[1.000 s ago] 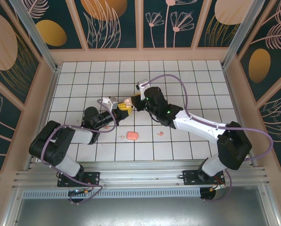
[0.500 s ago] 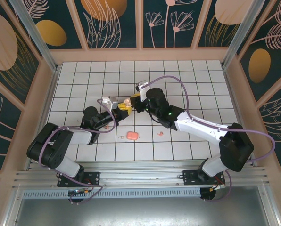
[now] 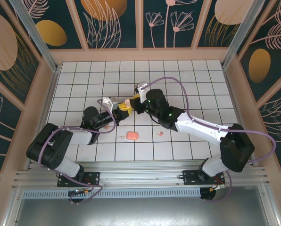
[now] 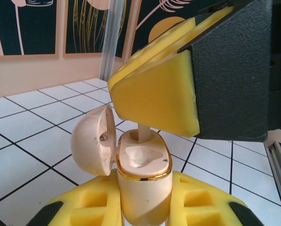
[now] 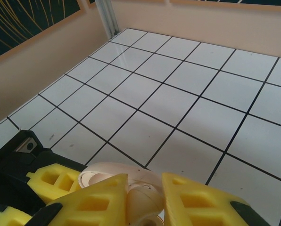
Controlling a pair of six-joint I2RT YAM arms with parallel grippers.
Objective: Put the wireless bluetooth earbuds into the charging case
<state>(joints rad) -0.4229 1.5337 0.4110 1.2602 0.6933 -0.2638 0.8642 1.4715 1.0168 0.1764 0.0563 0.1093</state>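
Insertion step: left fingers (image 4: 197, 207) clamp the cream oval plastic charging case (image 4: 143, 188) (lid open) over the white gridded tabletop (image 4: 27, 155). Right fingers (image 4: 154, 94) pinch a pale cream plastic earbud (image 4: 141, 133), stem at its slot. Next: press straight down, then release.

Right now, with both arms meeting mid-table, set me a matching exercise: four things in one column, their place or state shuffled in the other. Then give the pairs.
Things:
1. charging case
2. case lid
3. earbud
4. salmon-pink piece

Places or states:
A. lying on the white tiles, apart from both grippers
B. swung open to the side
C. pinched in the right gripper, stem down at the open case
D. clamped upright in the left gripper

Pairs: 1-D, 2-B, 3-C, 4-A.
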